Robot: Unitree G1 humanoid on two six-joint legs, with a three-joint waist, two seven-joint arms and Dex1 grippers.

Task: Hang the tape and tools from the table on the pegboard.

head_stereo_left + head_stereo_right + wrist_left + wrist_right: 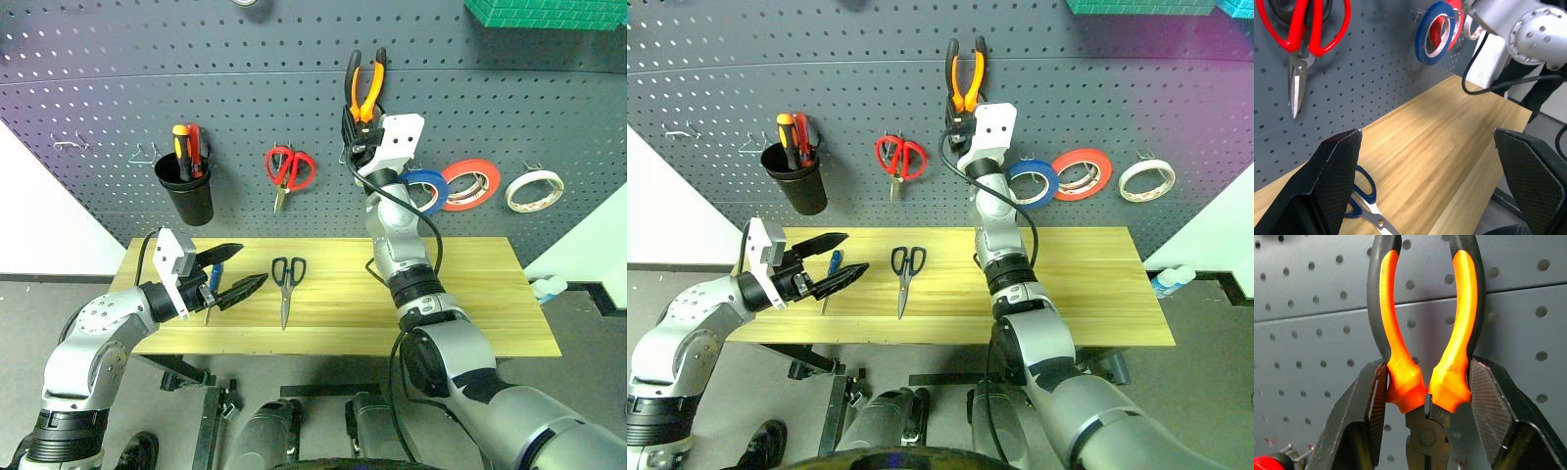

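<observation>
1. While I hold the pliers (1425, 352) up against the pegboard (98, 88), my right gripper's (361, 135) fingers are clamped on their orange handles near the pivot, handles uppermost.
2. Next, I judge, a hook must catch between those handles before I let go; I can't make out a hook there.
3. My left gripper (233, 274) waits over the table (470, 284), fingers wide apart, empty.
4. Black scissors (287, 286) and the blue-handled screwdriver (213, 286) lie on the table; blue tape (427, 188) already hangs.
5. A black cup (189, 194) on the board holds red and yellow screwdrivers.
</observation>
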